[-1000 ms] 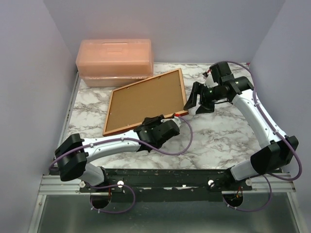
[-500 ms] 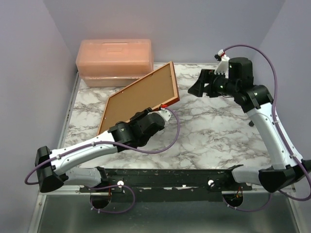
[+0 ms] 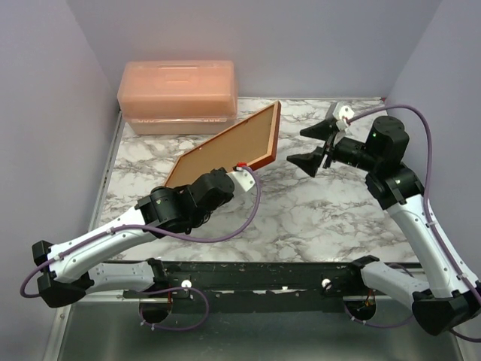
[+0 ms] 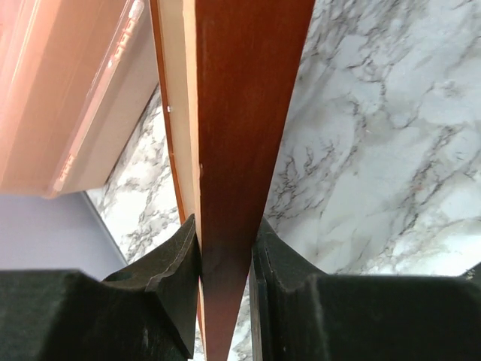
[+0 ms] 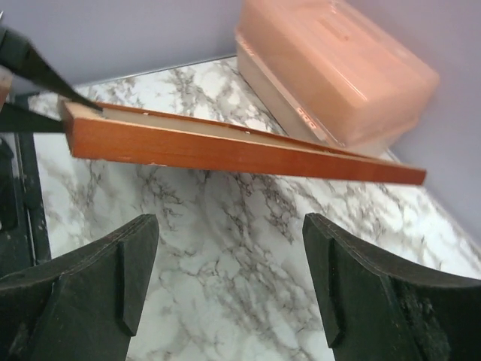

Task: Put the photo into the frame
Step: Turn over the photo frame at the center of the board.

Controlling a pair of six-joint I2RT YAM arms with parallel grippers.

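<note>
The frame (image 3: 233, 144) is raised and tilted steeply, its lighter back with a brown board in the opening facing the top camera. My left gripper (image 3: 239, 168) is shut on its near right corner. In the left wrist view the red-orange edge (image 4: 237, 113) runs up from between the jaws of the left gripper (image 4: 225, 252). My right gripper (image 3: 310, 146) is open and empty, just right of the frame's right edge, apart from it. In the right wrist view the frame's edge (image 5: 248, 150) spans above the right gripper (image 5: 229, 252). The photo is out of view.
An orange translucent plastic box (image 3: 177, 96) stands at the back left, just behind the frame; it also shows in the left wrist view (image 4: 68, 90) and the right wrist view (image 5: 338, 68). Marble tabletop (image 3: 331, 210) lies below. Grey walls enclose three sides.
My left arm has lifted the frame off the table and tilted it up on edge, drawing it leftwards. My right gripper has risen and turned its open jaws towards the frame.
</note>
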